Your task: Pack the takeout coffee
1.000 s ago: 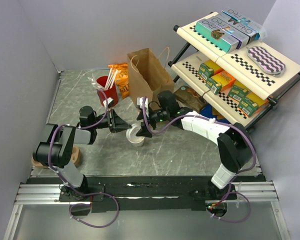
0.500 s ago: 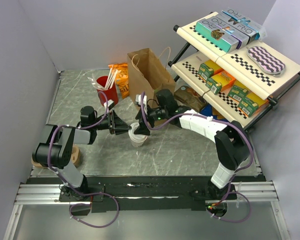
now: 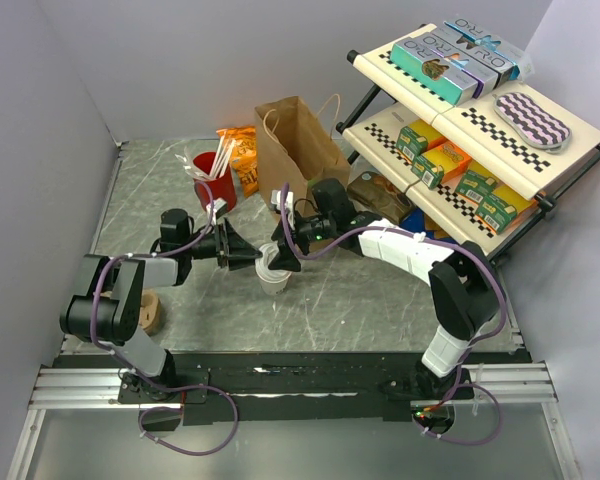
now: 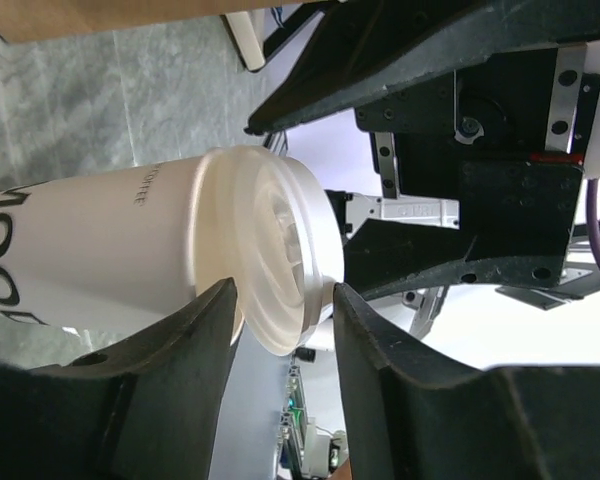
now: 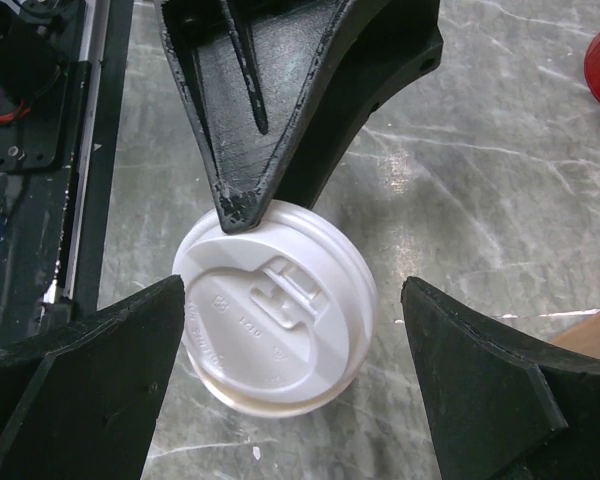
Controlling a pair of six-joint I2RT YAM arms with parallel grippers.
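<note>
Item: takeout coffee [image 3: 273,279], white paper cup with white domed lid [image 5: 275,315]; position: upright on the grey marbled table [image 3: 380,300], near its middle, in front of the brown paper bag [image 3: 298,145] and apart from it, between the two tools.

Left gripper [image 4: 285,300]: reaches in from the left, turned on its side; jaws parted, straddling the lid's rim, one finger [image 4: 195,330] by the cup wall, the other [image 4: 380,330] past the lid's top; contact with the lid cannot be told.

Right gripper [image 5: 292,288]: poised above the cup, looking down on the lid; jaws spread wide, one finger [image 5: 90,370] on each side of the lid, clear of it; nothing held.

Also present: red cup with white sticks [image 3: 213,178] and orange snack bag [image 3: 242,155] left of the paper bag; tiered rack of boxes [image 3: 460,130] at the right.
</note>
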